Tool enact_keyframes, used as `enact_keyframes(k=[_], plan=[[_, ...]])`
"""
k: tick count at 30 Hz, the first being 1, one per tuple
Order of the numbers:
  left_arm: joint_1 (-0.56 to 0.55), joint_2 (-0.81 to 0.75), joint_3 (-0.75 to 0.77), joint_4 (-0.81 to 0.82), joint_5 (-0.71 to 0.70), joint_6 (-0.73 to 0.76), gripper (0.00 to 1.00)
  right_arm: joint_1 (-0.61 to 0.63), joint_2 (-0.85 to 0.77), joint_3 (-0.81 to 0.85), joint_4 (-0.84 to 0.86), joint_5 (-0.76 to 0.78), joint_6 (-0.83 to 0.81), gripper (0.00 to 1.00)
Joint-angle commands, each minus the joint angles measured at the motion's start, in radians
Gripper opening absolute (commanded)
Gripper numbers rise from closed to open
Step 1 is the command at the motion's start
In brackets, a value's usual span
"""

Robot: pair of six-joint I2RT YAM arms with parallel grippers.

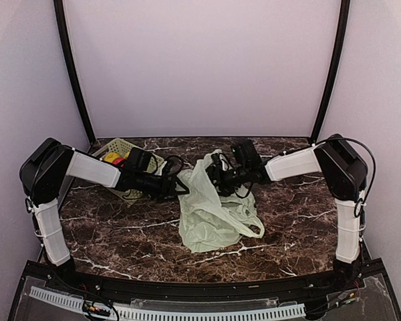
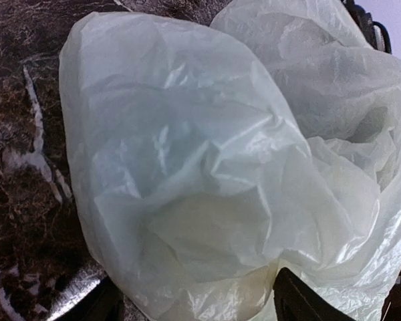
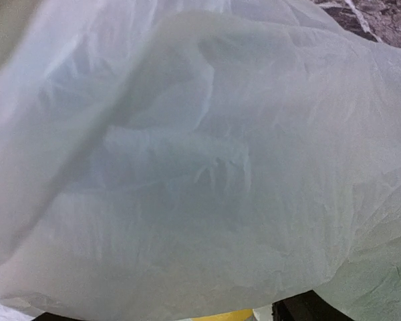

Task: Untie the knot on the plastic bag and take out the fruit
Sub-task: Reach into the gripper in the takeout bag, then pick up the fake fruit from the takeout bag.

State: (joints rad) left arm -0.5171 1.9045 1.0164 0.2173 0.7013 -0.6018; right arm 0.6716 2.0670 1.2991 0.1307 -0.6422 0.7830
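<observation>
The thin, see-through pale green plastic bag (image 1: 210,210) lies limp in the middle of the table (image 1: 120,234), which is dark brown stone with white lines. Its top does not look tied, and one loop handle (image 1: 251,227) lies loose toward the front edge, so I think the untying is done. Red and yellow fruit (image 1: 112,158) sits in the pale green plastic basket with holes (image 1: 123,143) near the back left corner. The left fingers (image 2: 299,302) are spread wide at the bag's top, with film bulging between them. The right fingers (image 3: 307,309) are on the other side. Only their tips peek out under the film, far apart, so they look spread too. A small yellow patch (image 3: 220,315) shows under the bag there, and I cannot tell if it is fruit. The next move likely needs a look inside the bag, and the film is soft and slippy. Plain pale walls (image 1: 200,67) and two black poles (image 1: 70,67) stand behind.
</observation>
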Motion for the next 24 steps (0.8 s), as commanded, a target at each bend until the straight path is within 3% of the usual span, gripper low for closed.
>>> enact_keyframes(k=[1, 6, 14, 16, 19, 24], plan=[[-0.015, -0.033, -0.029, 0.036, 0.025, -0.031, 0.77, 0.011, -0.049, -0.079, 0.002, 0.031, 0.034, 0.8], [-0.043, -0.029, -0.065, 0.065, 0.032, -0.059, 0.79, 0.011, -0.11, -0.136, -0.002, 0.034, 0.059, 0.87], [-0.072, -0.045, -0.094, 0.068, 0.007, -0.073, 0.79, 0.019, -0.203, -0.212, -0.017, 0.065, 0.089, 0.88], [-0.075, -0.039, -0.103, 0.094, 0.013, -0.088, 0.73, 0.019, -0.206, -0.222, -0.03, 0.063, 0.091, 0.84], [-0.079, -0.025, -0.105, 0.126, 0.023, -0.102, 0.56, 0.026, -0.196, -0.236, -0.024, 0.047, 0.104, 0.79], [-0.083, -0.007, -0.102, 0.148, 0.028, -0.114, 0.43, 0.059, -0.158, -0.224, 0.003, 0.001, 0.129, 0.75]])
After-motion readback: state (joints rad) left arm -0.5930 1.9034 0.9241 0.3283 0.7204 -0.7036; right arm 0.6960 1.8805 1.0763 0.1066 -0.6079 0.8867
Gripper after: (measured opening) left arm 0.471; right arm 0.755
